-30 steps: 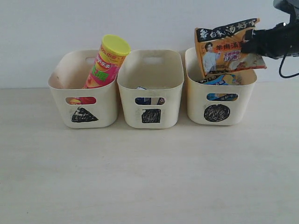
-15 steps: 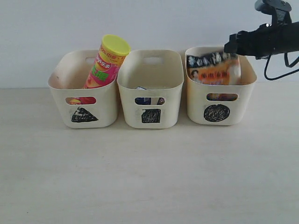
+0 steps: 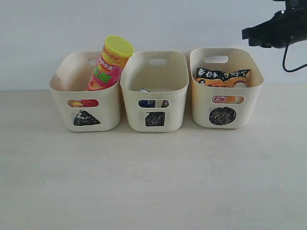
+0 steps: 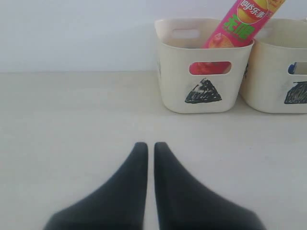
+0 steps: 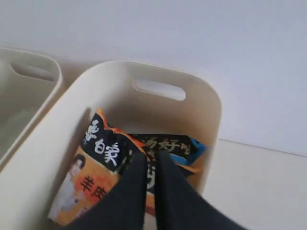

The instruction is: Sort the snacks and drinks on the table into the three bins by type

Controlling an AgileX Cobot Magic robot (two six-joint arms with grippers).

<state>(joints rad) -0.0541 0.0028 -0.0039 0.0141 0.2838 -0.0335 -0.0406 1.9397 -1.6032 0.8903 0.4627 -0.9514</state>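
Right tool point(image 3: 247, 34): jaws pressed together, nothing held; raised clear above the circle bin point(image 3: 201, 112).
Left tool point(image 4: 146, 146): jaws together, empty; well above the bench point(image 4: 72, 124).
Orange-brown noodle packet point(image 3: 222, 77): inside the circle bin, lying over the blue packet point(image 5: 197, 146).
Pink chip can point(image 3: 109, 64): leaning in the triangle bin point(image 3: 108, 115), yellow lid above the rim.
Square bin point(image 3: 134, 112): stands between the other two.
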